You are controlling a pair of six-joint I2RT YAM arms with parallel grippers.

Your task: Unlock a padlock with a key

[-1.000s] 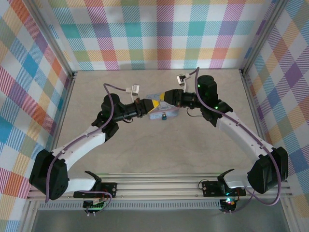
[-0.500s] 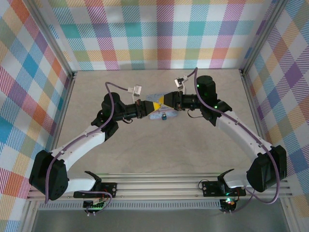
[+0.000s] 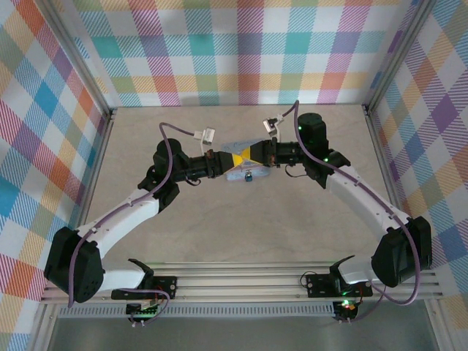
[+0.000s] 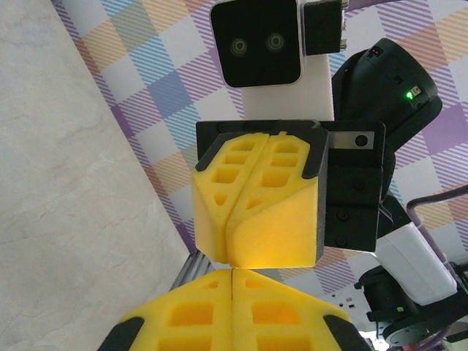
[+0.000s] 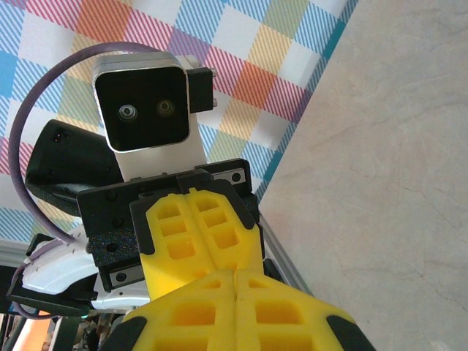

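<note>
In the top view my left gripper [image 3: 238, 157] and right gripper [image 3: 251, 154] meet tip to tip above the middle of the table. Both pairs of yellow fingers are pressed together with nothing showing between them. The left wrist view has my left gripper [image 4: 232, 274] shut at the bottom, its tip touching the shut right gripper [image 4: 232, 257] facing it. From the right wrist, my right gripper [image 5: 235, 276] touches the left gripper [image 5: 245, 267]. The tiny blue padlock [image 3: 248, 176] hangs on the front of the pale blue tin just in front of the tips. The key is hidden.
A pale blue tin [image 3: 235, 173] lies under the meeting grippers, partly covered by them. Plaid walls [image 3: 241, 51] close the table on three sides. The metal rail [image 3: 241, 281] with both arm bases runs along the near edge.
My right gripper's jaws have closed. Both gripper tips have barely moved, staying tip to tip. The padlock has not moved.
</note>
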